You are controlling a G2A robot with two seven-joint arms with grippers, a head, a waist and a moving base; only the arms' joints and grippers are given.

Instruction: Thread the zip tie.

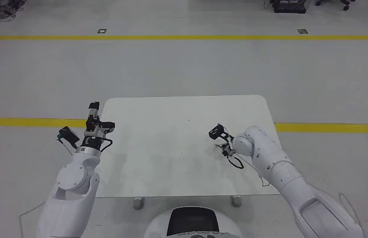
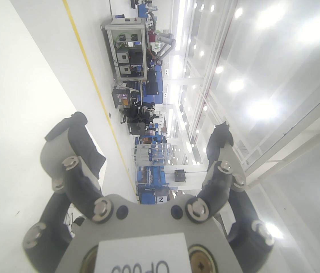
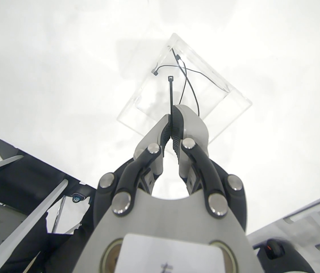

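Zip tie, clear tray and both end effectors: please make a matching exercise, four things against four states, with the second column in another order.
Things:
1. left end effector
2. right end effector
3. held zip tie
4. clear tray

States:
a. contains loose black zip ties
b. open, holding nothing
c. shut on one zip tie
d. sticks out past the fingertips, head outward

Pairs: 1-b, 2-c, 3-d, 4-a
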